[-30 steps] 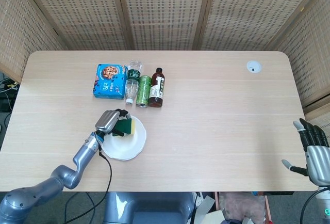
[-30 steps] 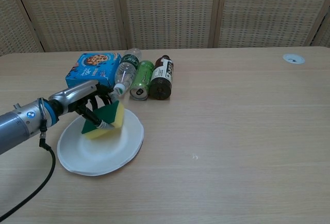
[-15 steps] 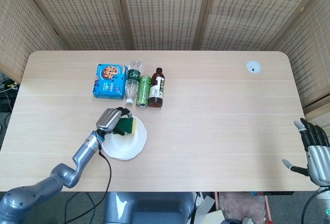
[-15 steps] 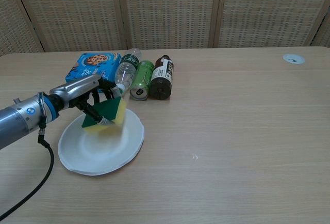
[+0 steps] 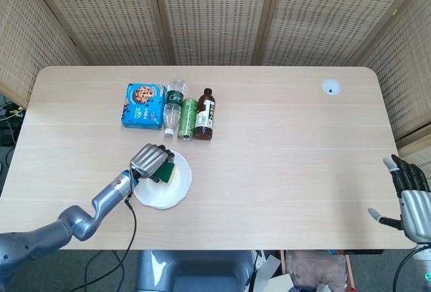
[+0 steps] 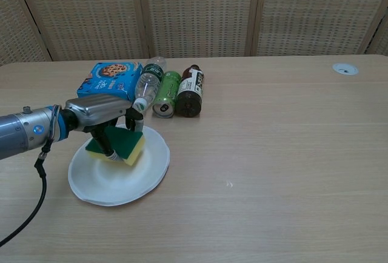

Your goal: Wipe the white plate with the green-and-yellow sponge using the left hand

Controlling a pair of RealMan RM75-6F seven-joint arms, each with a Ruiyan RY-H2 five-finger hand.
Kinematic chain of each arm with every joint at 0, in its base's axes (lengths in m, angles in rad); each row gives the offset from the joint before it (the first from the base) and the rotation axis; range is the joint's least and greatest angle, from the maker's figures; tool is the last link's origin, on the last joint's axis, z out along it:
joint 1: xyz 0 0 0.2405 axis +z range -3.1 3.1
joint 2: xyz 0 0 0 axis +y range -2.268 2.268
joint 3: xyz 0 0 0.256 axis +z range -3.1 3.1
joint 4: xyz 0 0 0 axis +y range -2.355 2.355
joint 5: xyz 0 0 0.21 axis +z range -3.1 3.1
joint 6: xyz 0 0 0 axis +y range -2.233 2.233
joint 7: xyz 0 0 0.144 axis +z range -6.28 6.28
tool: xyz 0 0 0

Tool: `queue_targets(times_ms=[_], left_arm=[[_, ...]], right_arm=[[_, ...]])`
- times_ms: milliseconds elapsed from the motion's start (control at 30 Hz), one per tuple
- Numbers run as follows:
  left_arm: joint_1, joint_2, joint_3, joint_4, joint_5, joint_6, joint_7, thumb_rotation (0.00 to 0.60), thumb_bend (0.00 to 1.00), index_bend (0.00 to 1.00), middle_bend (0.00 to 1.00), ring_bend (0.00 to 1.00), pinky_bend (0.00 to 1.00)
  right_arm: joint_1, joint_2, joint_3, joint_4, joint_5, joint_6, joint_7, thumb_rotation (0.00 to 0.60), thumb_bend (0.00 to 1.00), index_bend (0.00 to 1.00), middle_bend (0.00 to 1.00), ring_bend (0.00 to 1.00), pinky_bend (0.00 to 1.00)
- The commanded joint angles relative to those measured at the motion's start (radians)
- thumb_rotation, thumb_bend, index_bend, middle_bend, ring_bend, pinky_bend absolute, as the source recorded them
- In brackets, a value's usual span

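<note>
- My left hand (image 6: 103, 110) is clamped on the sponge (image 6: 118, 144), fingers wrapped down over its green top, with the yellow layer showing underneath.
- From the head view the same hand (image 5: 149, 161) covers most of the sponge (image 5: 166, 171); only a green-and-yellow edge shows on its right.
- The sponge sits over the far half of the plate (image 6: 145, 175) — in the chest view it lies roughly flat, green side up. I cannot tell whether its underside is pressed on the plate or just above it.
- The plate is white and round and rests on the table (image 6: 273, 154), near the front-left edge; in the head view its rim (image 5: 176, 198) shows to the right of and below my hand.
- My left forearm (image 6: 27, 133) comes in from the left, with a black cable (image 6: 36, 196) looping down from the wrist.
- Behind the plate, a row of things lies on the table: a blue cookie box (image 6: 109, 78), a clear bottle (image 6: 145, 87) on its side, a green can (image 6: 165, 93) and a dark bottle (image 6: 190, 90) — the last three side by side, close to touching.
- My right hand (image 5: 407, 191) shows only in the head view, off the table's front-right corner, well apart from everything; it holds nothing and its fingers are spread.
- A small white disc (image 5: 330, 87) sits near the table's far-right corner.
</note>
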Motion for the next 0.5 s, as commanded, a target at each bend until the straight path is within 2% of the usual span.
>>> queue_targets(times_ms=[33,333,500], left_arm=[[-0.014,-0.021,-0.009,0.001,-0.034,-0.044,0.03,0.6,0.18,0.66,0.47,0.35,0.5],[-0.039,-0.038,-0.033,-0.002,-0.089,-0.117,0.075,0.6,0.18,0.66,0.47,0.35,0.5],[-0.036,-0.014,-0.049,-0.048,-0.114,-0.108,0.109,0.6,0.18,0.66,0.47,0.35,0.5]], right_arm=[[0.001,-0.001,0.001,0.001,0.002,-0.003,-0.001,0.6,0.0,0.0,0.0,0.0,0.0],[0.003,-0.001,0.004,0.005,0.012,-0.008,0.003,0.6,0.0,0.0,0.0,0.0,0.0],[0.002,0.001,0.004,0.004,0.009,-0.005,0.007,0.6,0.0,0.0,0.0,0.0,0.0]])
